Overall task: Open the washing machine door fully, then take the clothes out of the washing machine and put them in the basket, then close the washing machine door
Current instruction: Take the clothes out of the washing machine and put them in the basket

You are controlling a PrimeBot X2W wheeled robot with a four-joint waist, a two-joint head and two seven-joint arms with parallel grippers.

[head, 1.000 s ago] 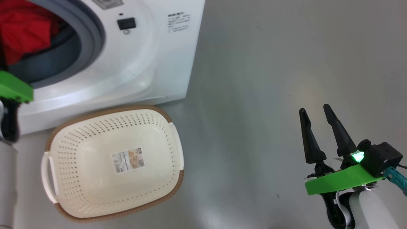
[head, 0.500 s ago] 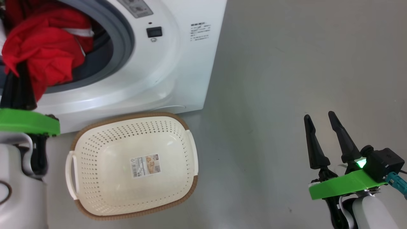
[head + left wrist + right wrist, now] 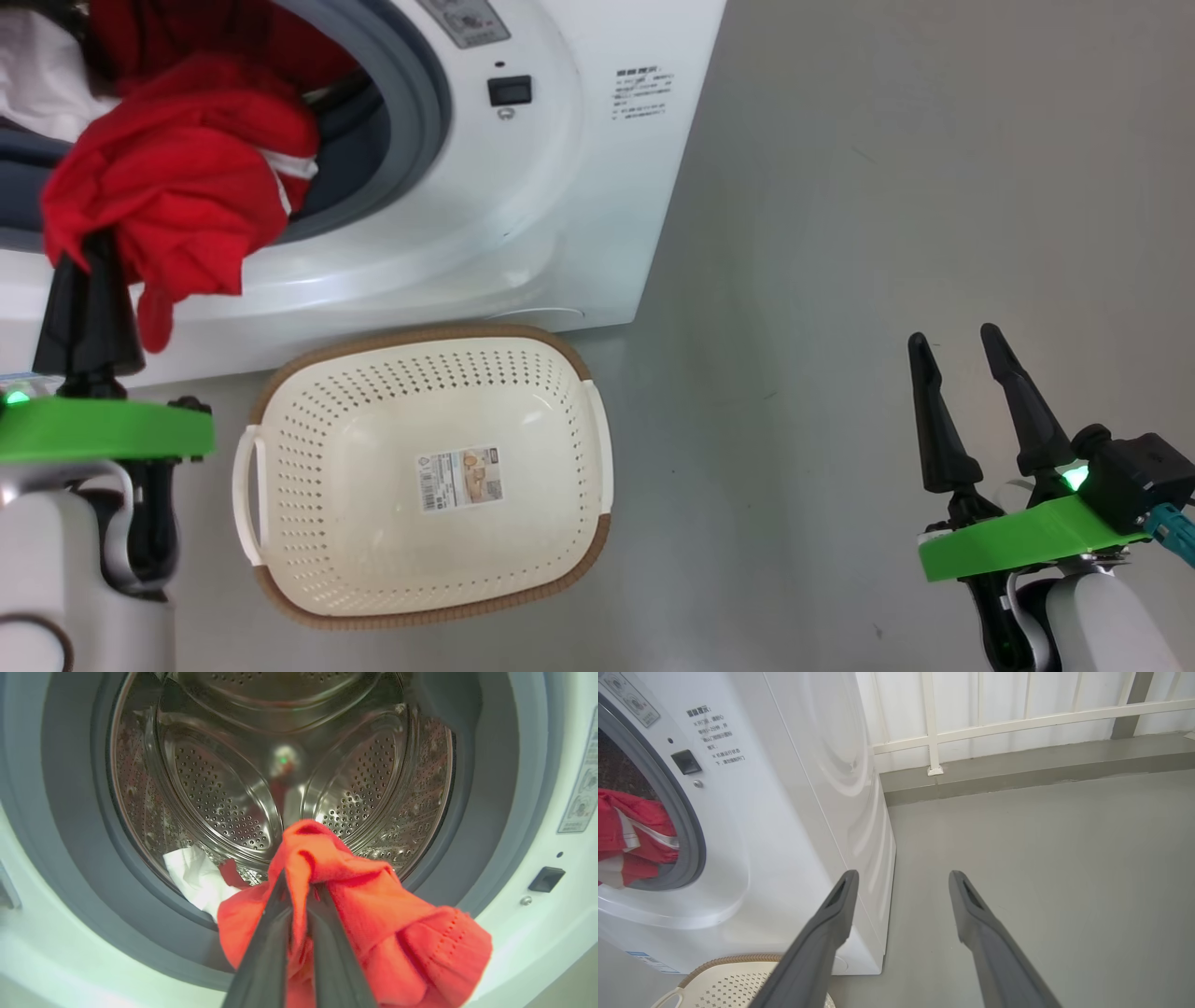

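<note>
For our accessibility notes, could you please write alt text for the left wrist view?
The left claw, shut on a bunched bright red fabric garment, holds it in front of the mouth of the white front-loading washing machine; behind it, a white cloth lies in the perforated steel drum.

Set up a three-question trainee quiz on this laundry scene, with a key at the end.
1. True or false: the basket holds a garment.
2. What is the left gripper shut on? A) a red garment B) a basket handle C) the door rim
3. Fill in: the jaws of the right gripper stand ___.

Key: 1 false; 2 A; 3 open.
</note>
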